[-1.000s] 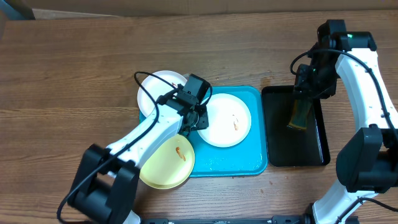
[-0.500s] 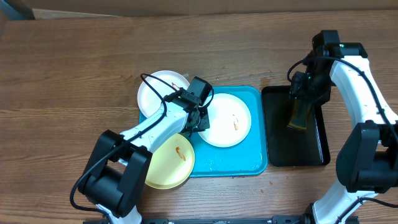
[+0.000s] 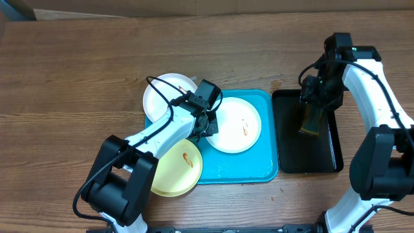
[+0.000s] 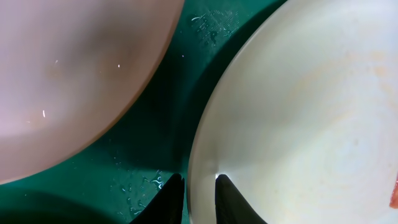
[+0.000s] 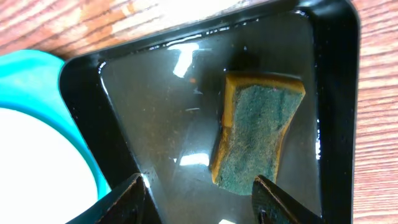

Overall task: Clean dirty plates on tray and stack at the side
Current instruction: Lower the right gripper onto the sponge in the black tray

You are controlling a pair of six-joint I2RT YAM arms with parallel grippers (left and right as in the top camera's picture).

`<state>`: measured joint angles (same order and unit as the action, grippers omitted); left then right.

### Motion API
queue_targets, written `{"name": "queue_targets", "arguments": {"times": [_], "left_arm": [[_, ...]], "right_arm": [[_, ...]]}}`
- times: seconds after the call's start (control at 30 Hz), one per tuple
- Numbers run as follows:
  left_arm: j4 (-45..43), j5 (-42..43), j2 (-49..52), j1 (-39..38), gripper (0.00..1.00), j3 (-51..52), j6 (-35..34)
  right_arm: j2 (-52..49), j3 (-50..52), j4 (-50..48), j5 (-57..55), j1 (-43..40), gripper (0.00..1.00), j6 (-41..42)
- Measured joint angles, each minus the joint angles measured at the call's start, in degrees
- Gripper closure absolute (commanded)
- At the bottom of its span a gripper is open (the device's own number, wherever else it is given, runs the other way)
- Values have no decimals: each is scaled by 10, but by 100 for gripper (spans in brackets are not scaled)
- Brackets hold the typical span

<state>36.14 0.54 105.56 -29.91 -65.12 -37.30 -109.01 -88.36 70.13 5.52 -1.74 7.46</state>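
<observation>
Now, L tool point(image 4: 198, 182) astride white plate point(image 4: 298, 118) rim, R tool point(image 5: 198, 194) spread

The wooden table point(image 3: 77, 77) carries the turquoise tray point(image 3: 239, 169) near its middle, with a black tray point(image 3: 291, 145) just beside it toward the right edge.

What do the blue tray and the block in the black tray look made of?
The tray looks like smooth moulded plastic, with water beading on it. The block looks like a sponge: yellow foam under a coarse green scouring layer.

No legible text or markings anywhere.
</observation>
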Motion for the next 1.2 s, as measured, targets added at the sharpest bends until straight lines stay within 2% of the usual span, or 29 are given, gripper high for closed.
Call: {"name": "queue_targets", "arguments": {"times": [0.53, 0.83, 0.87, 0.97, 1.03, 1.2], "left_arm": [[0, -2, 0, 7, 85, 0, 0], [0, -2, 0, 7, 95, 0, -1], [0, -2, 0, 7, 94, 0, -1], [0, -2, 0, 7, 83, 0, -1], [0, -2, 0, 7, 79, 0, -1], [0, -3, 0, 7, 79, 0, 1]], "right_arm": [[0, 43, -29, 0, 0, 39, 0], [0, 43, -30, 0, 0, 39, 0], [0, 43, -30, 0, 0, 39, 0], [0, 43, -29, 0, 0, 36, 0], [0, 43, -27, 0, 0, 36, 0], [0, 43, -28, 1, 0, 36, 0]]}}
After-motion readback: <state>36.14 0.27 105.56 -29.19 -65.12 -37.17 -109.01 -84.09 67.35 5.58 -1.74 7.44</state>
